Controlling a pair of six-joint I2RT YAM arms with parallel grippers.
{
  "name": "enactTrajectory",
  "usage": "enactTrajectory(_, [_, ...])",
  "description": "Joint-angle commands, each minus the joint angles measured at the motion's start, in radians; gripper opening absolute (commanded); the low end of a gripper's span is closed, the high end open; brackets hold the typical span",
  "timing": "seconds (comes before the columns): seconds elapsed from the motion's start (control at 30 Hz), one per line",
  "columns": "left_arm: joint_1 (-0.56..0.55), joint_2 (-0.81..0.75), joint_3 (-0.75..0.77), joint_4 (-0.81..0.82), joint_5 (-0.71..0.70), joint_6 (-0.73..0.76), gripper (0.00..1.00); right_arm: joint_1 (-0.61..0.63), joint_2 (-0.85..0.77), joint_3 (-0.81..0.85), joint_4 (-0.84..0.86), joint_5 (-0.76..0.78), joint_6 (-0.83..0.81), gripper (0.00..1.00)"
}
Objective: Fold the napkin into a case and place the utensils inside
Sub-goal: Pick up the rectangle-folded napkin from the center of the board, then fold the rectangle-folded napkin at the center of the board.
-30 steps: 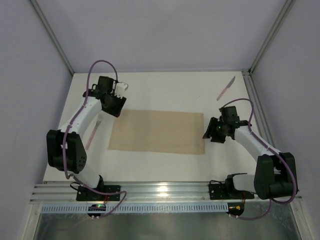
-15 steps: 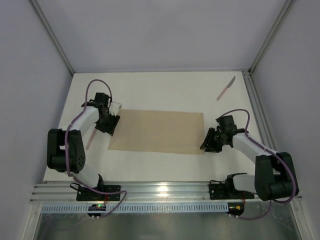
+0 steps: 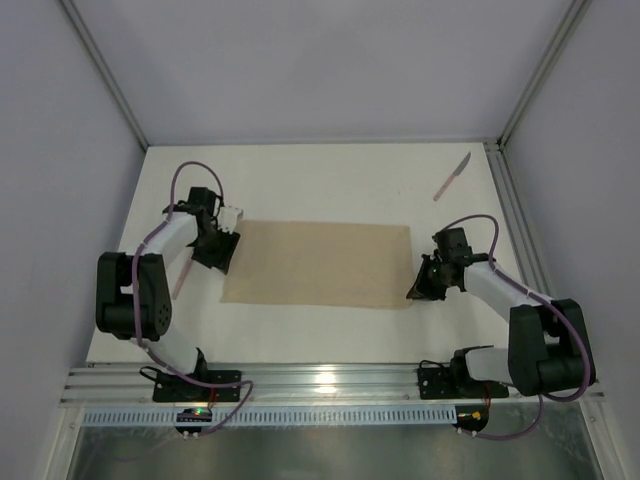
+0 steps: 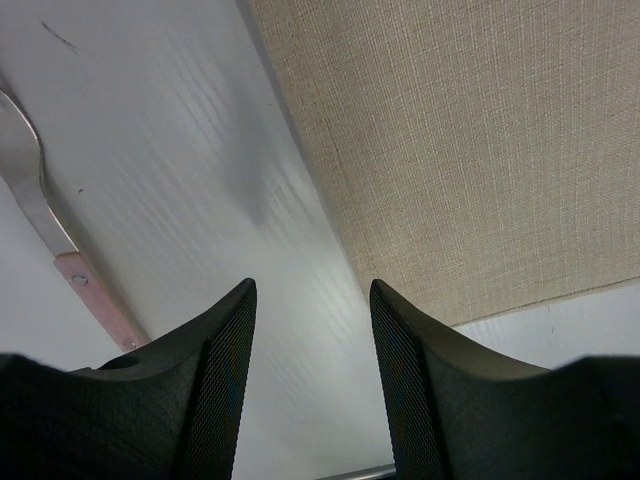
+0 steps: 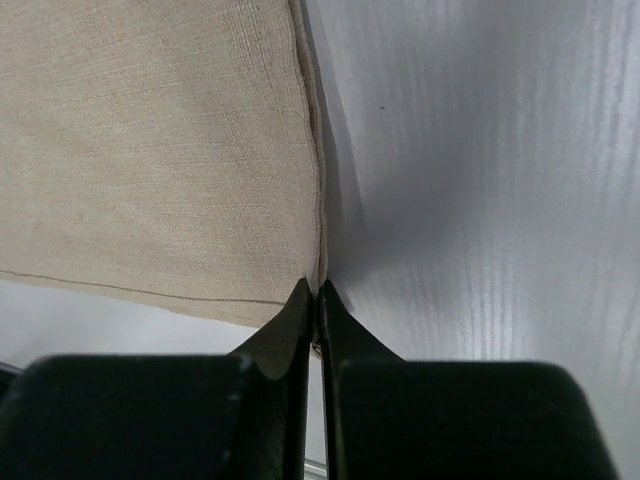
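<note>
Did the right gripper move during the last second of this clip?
Yes. Against the knife, which lies unmoved, the right gripper has come toward the table's near edge, down to the near right corner of the napkin.

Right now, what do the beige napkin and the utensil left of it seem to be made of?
The napkin looks like matte woven cloth, perhaps linen or cotton: fine crossed threads show up close. The utensil has a shiny grey stem, likely metal, and a dull pinkish handle with a small rivet, maybe plastic or wood.
</note>
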Motion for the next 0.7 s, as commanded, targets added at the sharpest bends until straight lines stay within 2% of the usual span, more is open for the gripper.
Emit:
enactTrajectory(0.0, [0.006, 0.032, 0.034, 0.013, 0.061, -0.009, 0.51, 0.004, -0.051, 0.092, -0.094, 0.091, -0.054, 0.04])
enactTrajectory(0.1, [0.006, 0.063, 0.039, 0.016, 0.069, -0.015, 0.51, 0.027, -0.037, 0.15, -0.118, 0.105, -0.068, 0.04])
enactTrajectory(0.27, [0.005, 0.106, 0.05, 0.003, 0.153, -0.029, 0.47, 0.203, 0.053, 0.286, -0.144, 0.197, -0.059, 0.04])
enactTrajectory(0.4, [0.006, 0.155, 0.05, 0.013, 0.136, -0.033, 0.36, 0.329, 0.147, 0.428, -0.104, 0.194, -0.026, 0.04])
enactTrajectory(0.53, [0.006, 0.169, 0.047, 0.023, 0.147, -0.039, 0.31, 0.479, 0.349, 0.585, -0.036, 0.16, 0.0, 0.04])
enactTrajectory(0.67, [0.006, 0.167, 0.045, 0.026, 0.15, -0.039, 0.29, 0.617, 0.571, 0.866, -0.012, 0.082, 0.006, 0.04])
